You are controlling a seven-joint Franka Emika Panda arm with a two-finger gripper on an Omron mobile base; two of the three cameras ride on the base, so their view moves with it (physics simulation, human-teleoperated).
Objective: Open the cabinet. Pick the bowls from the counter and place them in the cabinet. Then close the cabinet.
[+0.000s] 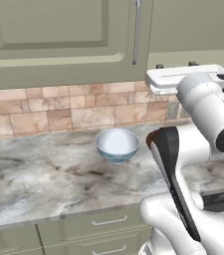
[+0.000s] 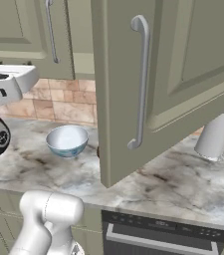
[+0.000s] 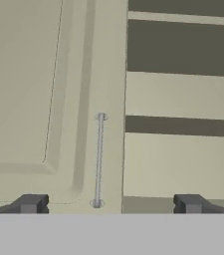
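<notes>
On the veined, marble-look counter (image 1: 44,174), a deep glossy white bowl (image 1: 117,144) with a pale blue outer pattern is seen near the tan tiled backsplash (image 1: 58,109). Above it, the olive-green cabinet (image 2: 148,74) is swung open, its recessed-panel door carrying a long silver bar handle (image 2: 141,82), with pale shelves (image 3: 180,94) exposed. The gripper (image 3: 108,204) is held wide and empty, its dark fingertips (image 3: 31,203) set before the neighbouring closed door.

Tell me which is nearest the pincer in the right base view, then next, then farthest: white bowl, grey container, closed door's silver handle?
1. Closed door's silver handle, up left, just ahead.
2. White bowl, below on the counter.
3. Grey container, far right.
</notes>
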